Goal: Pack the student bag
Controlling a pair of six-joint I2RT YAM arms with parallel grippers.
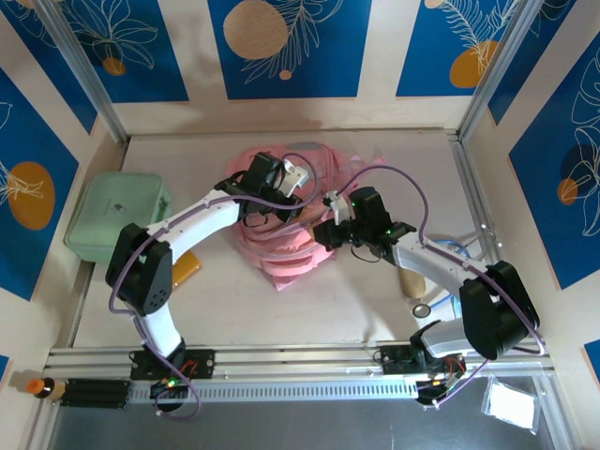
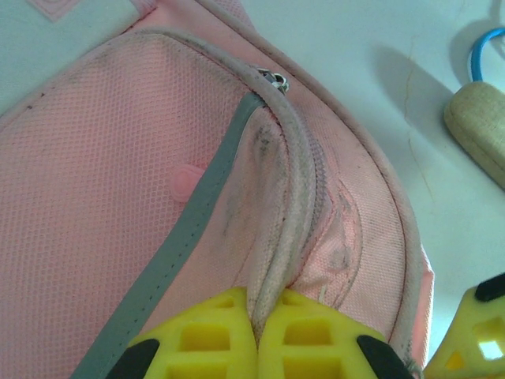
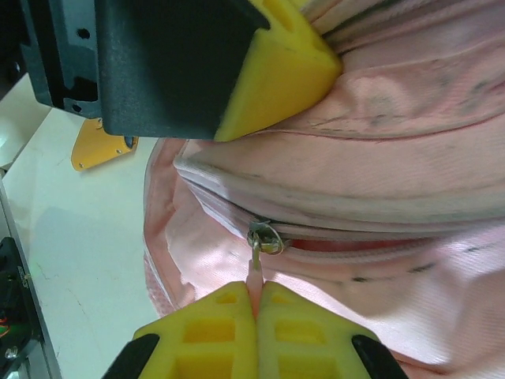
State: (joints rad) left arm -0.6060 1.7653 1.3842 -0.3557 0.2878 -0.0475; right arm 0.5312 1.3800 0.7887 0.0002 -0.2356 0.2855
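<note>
1. Near the middle of the white table [image 1: 356, 309], toward its far edge, the large soft pink fabric backpack [image 1: 292, 267] is lying.
2. The left gripper [image 2: 254, 304] is pinching a raised seam of the backpack, jaws closed on it.
3. The right gripper [image 3: 256, 294] is clamping the small pink zip pull [image 3: 254, 274], jaws together.

You have bright, even light; soft shadows fall on the worktop [image 2: 371, 39] beyond the left pincer [image 2: 254, 320] (wrist views slightly soft).
</note>
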